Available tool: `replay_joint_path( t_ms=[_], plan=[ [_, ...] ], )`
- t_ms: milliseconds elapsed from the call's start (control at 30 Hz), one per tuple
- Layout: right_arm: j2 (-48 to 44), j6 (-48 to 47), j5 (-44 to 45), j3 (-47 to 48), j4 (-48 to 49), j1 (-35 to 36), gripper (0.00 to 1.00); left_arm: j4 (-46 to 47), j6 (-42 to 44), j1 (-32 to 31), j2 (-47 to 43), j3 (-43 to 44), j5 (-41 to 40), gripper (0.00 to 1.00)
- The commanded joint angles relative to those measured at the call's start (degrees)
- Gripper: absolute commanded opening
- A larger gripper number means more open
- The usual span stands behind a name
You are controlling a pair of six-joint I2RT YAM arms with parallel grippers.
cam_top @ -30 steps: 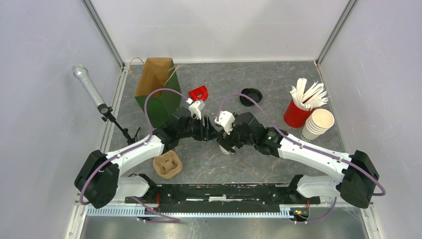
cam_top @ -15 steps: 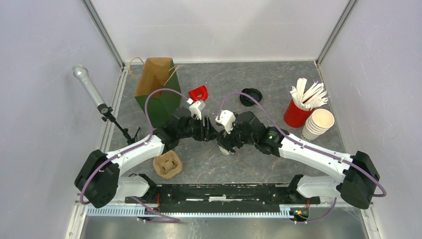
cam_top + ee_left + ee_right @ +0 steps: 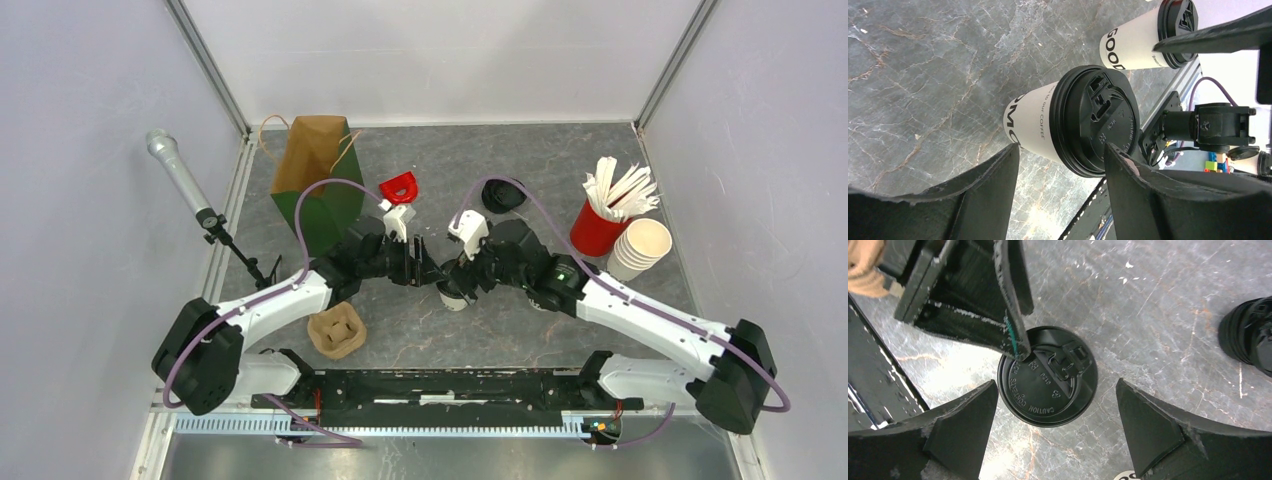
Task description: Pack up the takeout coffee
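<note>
Two takeout coffees show in the left wrist view. The nearer coffee (image 3: pixel 1048 125), a white cup with a black lid, stands at the tips of my left gripper (image 3: pixel 1060 146), whose jaws are apart on either side of it. The second coffee (image 3: pixel 1135 40) stands farther off. From above, the right wrist view shows the nearer one's black lid (image 3: pixel 1048 377) between the wide-apart jaws of my open right gripper (image 3: pixel 1056 384). A left finger (image 3: pixel 1010 315) reaches its rim. In the top view a cup (image 3: pixel 455 298) peeks out under both grippers.
A green and brown paper bag (image 3: pixel 318 180) stands at the back left, and a cardboard cup carrier (image 3: pixel 336 332) near the left arm's base. Black lids (image 3: pixel 503 194), a red cup of white sticks (image 3: pixel 598 228) and stacked unlidded cups (image 3: pixel 638 250) sit to the right.
My right gripper has risen a little over the cup. My left gripper's jaws have widened slightly.
</note>
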Motion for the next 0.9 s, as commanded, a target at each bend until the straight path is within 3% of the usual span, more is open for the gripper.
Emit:
replay_joint_path(
  t_ms=[0, 300, 867],
  plan=[
    [-4.41, 4.66, 2.55, -0.05, 4.91, -1.60, 0.93, 3.60, 1.39, 0.23, 0.19, 0.29, 2.96, 0.71],
    [-5.95, 9.19, -2.75, -5.40, 11.77, -7.41, 0.76, 4.12, 1.77, 0.23, 1.86, 1.31, 3.18, 0.71],
    [-6.31, 13.29, -11.66, -18.38, 21.09, -11.89, 0.66, 5.20, 1.05, 0.14, 4.29, -2.67, 1.56, 0.54]
  ],
)
